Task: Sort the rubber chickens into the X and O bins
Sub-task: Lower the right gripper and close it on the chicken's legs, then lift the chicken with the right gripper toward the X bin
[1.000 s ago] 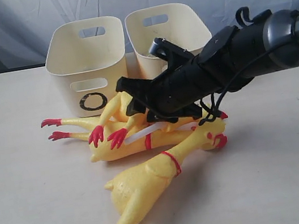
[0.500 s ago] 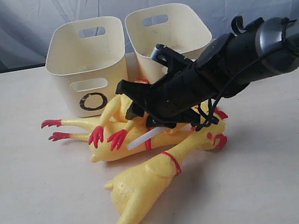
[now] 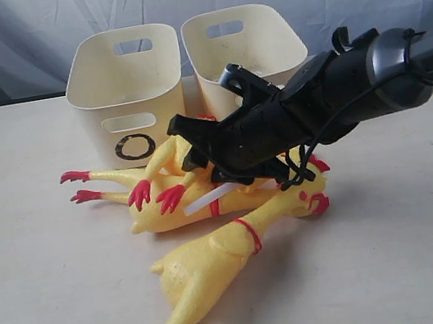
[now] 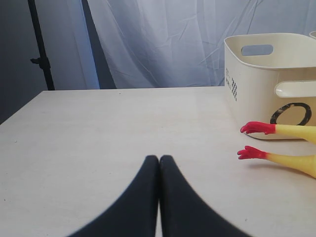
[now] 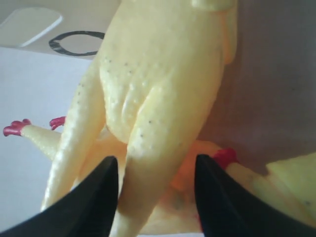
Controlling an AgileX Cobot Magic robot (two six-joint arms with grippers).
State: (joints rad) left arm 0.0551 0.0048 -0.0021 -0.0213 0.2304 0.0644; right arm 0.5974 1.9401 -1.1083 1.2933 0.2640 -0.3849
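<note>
A pile of yellow rubber chickens (image 3: 163, 212) lies in front of the two cream bins. The biggest chicken (image 3: 209, 267) lies nearest the front. The left bin (image 3: 126, 94) bears a black O. My arm hides the mark on the right bin (image 3: 242, 41). My right gripper (image 3: 182, 143) reaches across over the pile. In the right wrist view this gripper (image 5: 156, 165) is open, its fingers astride a pale chicken leg and body (image 5: 158, 98). My left gripper (image 4: 159, 159) is shut and empty above bare table, left of two red chicken feet (image 4: 256, 128) and the O bin (image 4: 271, 84).
A grey-white curtain (image 3: 29, 35) hangs behind the table. A dark stand (image 4: 39, 49) rises at the table's far left. The light table top (image 3: 41, 308) stretches around the pile.
My right arm has sunk slightly over the pile. The chickens and bins have not moved.
</note>
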